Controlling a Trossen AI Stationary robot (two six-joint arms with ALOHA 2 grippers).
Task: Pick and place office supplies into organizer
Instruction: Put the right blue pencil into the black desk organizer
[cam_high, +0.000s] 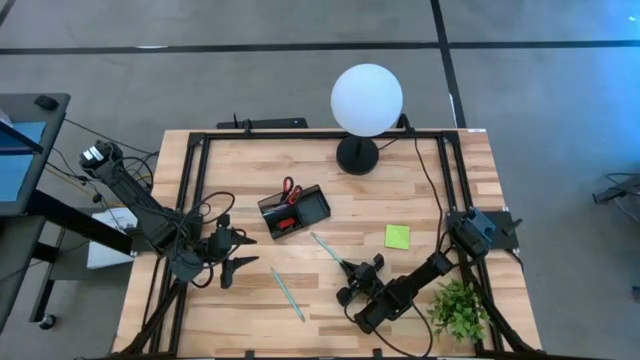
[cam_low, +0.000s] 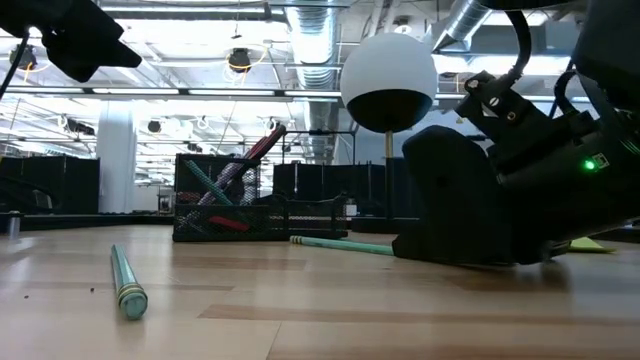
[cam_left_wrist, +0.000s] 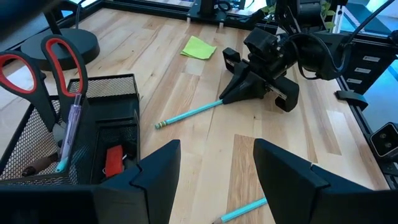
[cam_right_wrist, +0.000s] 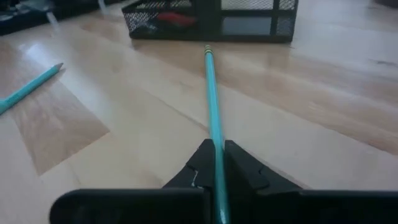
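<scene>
The black mesh organizer (cam_high: 293, 212) stands mid-table with the red-handled scissors (cam_left_wrist: 56, 56), a pen and a red block (cam_left_wrist: 113, 160) inside. A teal pencil (cam_high: 327, 247) lies between it and my right gripper (cam_right_wrist: 217, 163), which sits low on the table and is shut on the pencil's near end. A second teal pencil (cam_high: 287, 294) lies flat toward the near edge. A lime-green sticky pad (cam_high: 397, 236) lies flat to the right. My left gripper (cam_left_wrist: 217, 168) hangs open above the table, left of the organizer, with nothing between its fingers. My right gripper pinches the teal pencil between its two fingertips, at the end away from the organizer (cam_right_wrist: 216, 149). The fingers come in low from the table's near right, slanting slightly down, and lie along the pencil. The pencil's banded far end (cam_right_wrist: 206, 50) rests on the table by the organizer.
A white globe lamp (cam_high: 366, 100) stands at the far edge, with a black bar-shaped device (cam_high: 270, 123) behind the frame there. A green plant (cam_high: 458, 308) sits at the near right corner. Bare wood lies between the two pencils.
</scene>
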